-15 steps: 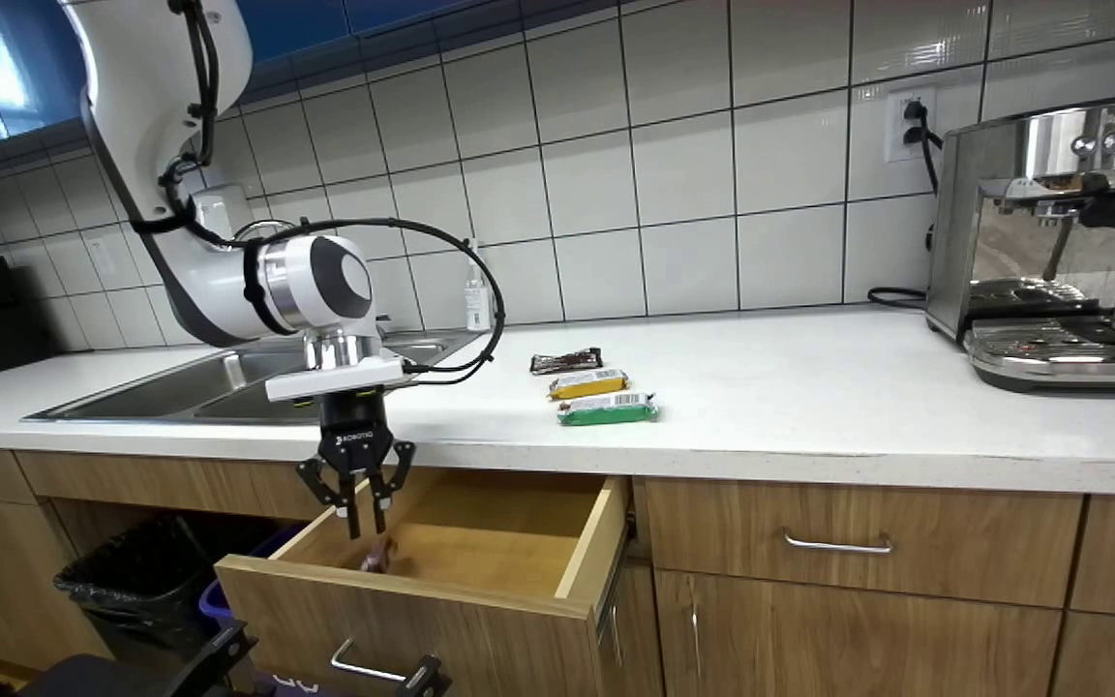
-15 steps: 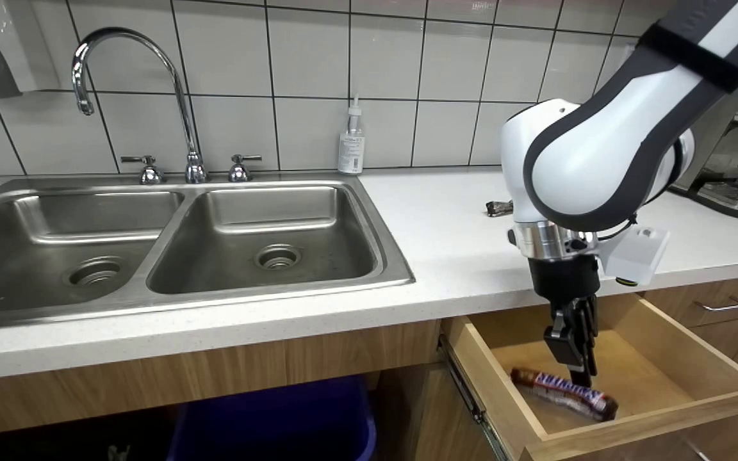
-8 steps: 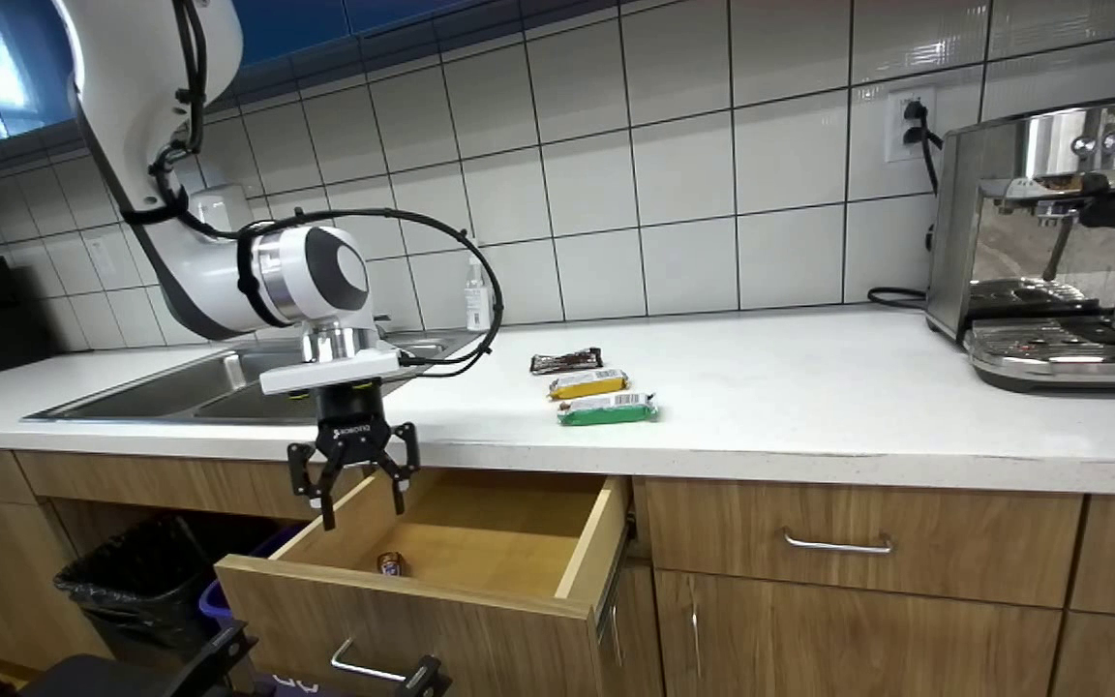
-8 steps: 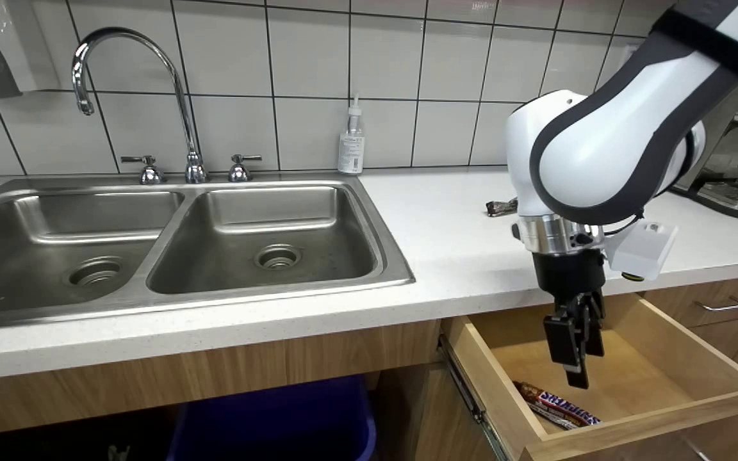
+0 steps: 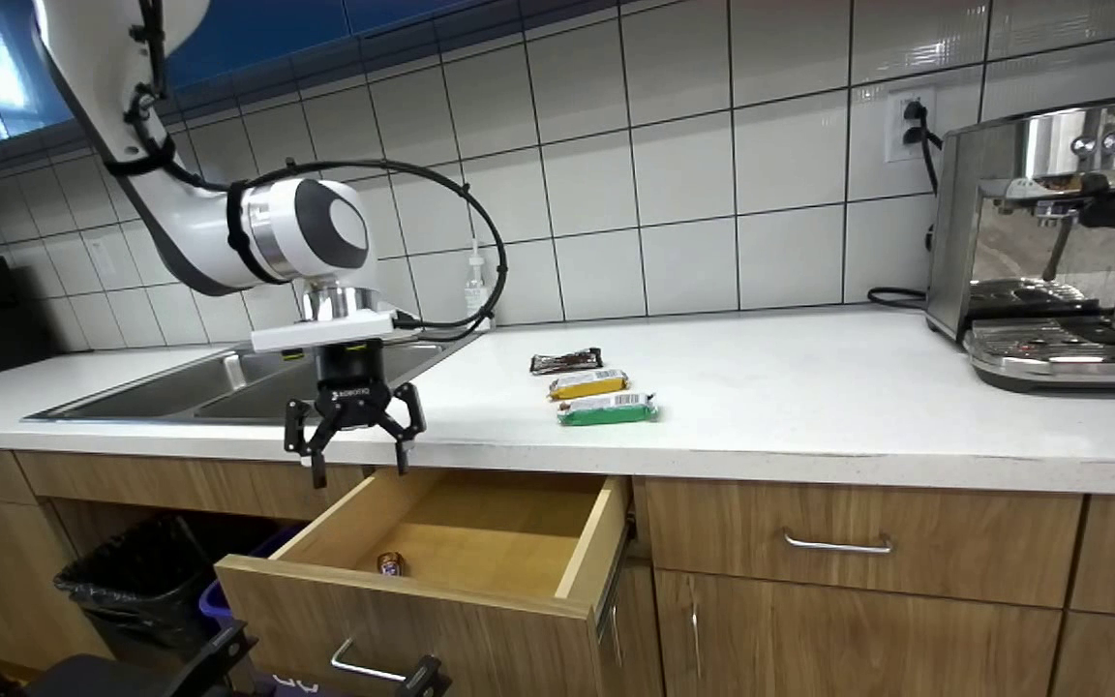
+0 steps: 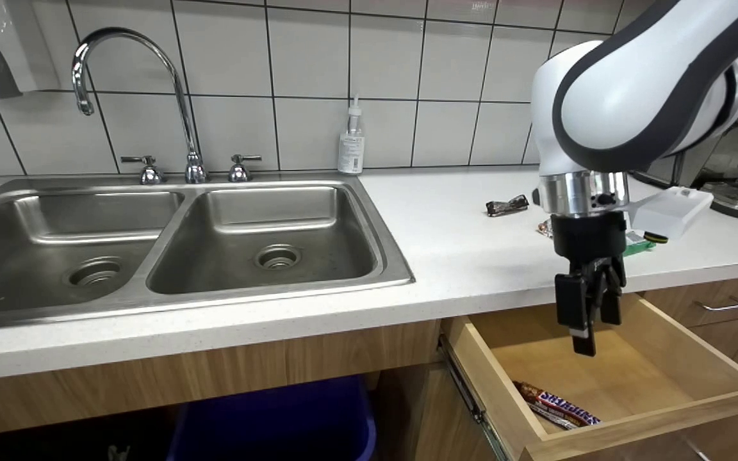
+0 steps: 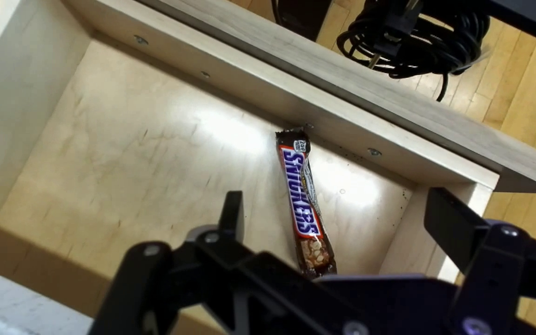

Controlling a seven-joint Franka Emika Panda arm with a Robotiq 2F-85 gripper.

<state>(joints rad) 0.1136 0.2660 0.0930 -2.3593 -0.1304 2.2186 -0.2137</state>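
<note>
One Snickers bar (image 7: pixel 301 200) lies flat on the floor of the pulled-out drawer (image 5: pixel 495 552), near the front corner on the sink side; one wrapper end is at the front wall, though whether it touches is hard to tell, and the other points towards the back. Above it hangs the hand (image 5: pixel 361 467), released, with both fingers (image 7: pixel 454 228) pointing down and spread well apart; in the wrist view the bar shows between them, lower down. Three more wrapped bars lie roughly parallel on the white bench (image 5: pixel 761 387): the green bar (image 5: pixel 608 410) nearest its front edge, the yellow bar (image 5: pixel 587 384) just behind, the brown bar (image 5: pixel 565 362) farthest back. To their left a double sink (image 6: pixel 228 256) is set into the bench, with a bottle (image 6: pixel 351 153) by its back right corner. At the bench's right stands a coffee machine (image 5: pixel 1051 242). A blue bin (image 6: pixel 273 422) sits below the bench's front edge, beside the drawer.
</note>
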